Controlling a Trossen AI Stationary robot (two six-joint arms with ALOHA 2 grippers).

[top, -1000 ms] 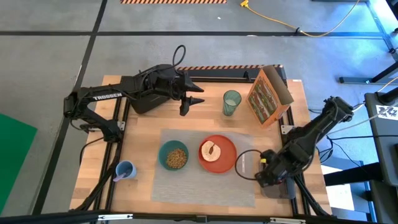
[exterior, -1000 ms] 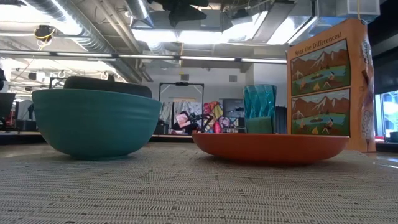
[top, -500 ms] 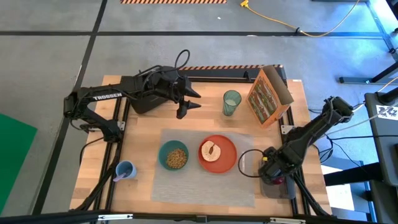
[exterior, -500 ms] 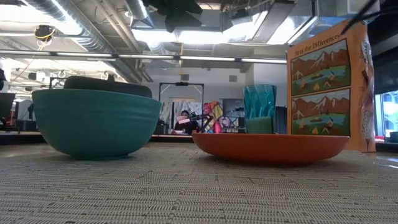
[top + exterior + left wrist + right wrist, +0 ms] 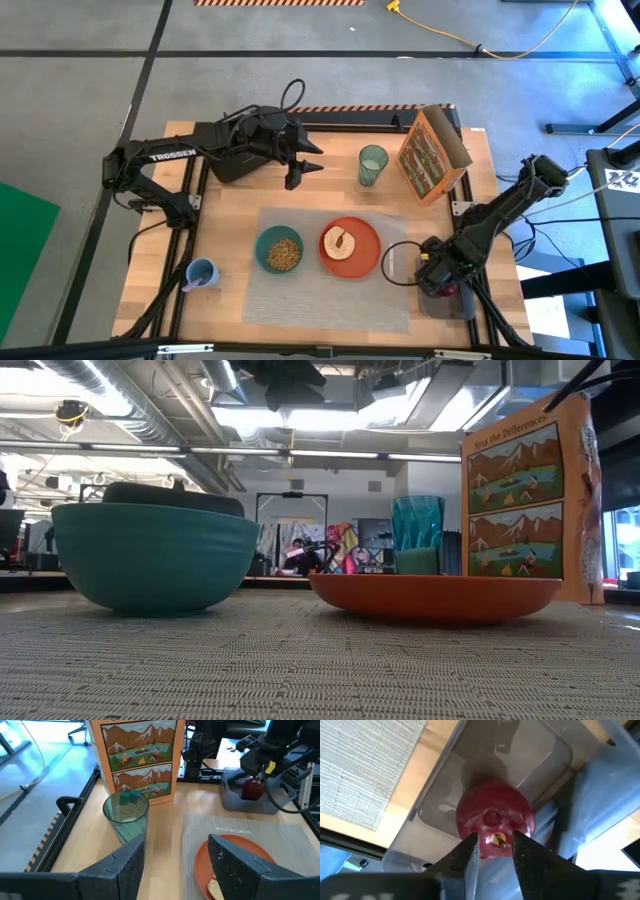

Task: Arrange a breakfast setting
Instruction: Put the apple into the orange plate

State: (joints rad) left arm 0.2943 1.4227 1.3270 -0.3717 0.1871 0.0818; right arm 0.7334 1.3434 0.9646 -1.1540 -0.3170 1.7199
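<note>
A grey placemat (image 5: 330,295) holds a teal bowl (image 5: 280,250) and an orange-red plate (image 5: 352,248) with a toast slice (image 5: 341,241) on it. The green glass (image 5: 372,165) stands on the wood beyond the mat. My right gripper (image 5: 495,851) is closing just above a red apple (image 5: 495,815) in a grey tray (image 5: 447,297) at the table's near right corner. My left gripper (image 5: 175,865) is open and empty, up over the far side of the table, left of the glass. I cannot make out the slim utensil. My right gripper has its two fingers over the apple near the stem end (image 5: 496,840), with the round body lying past the fingertips. The fingers point down into the tray. The left wrist view shows the apple (image 5: 253,788) below the gripper.
The tall orange cereal box (image 5: 430,155) stands at the far right, next to the glass. The black toaster (image 5: 232,165) sits under my left arm. A blue cup (image 5: 201,272) stands at the near left, off the mat.
My right gripper has moved down toward the grey tray and a little sideways.
</note>
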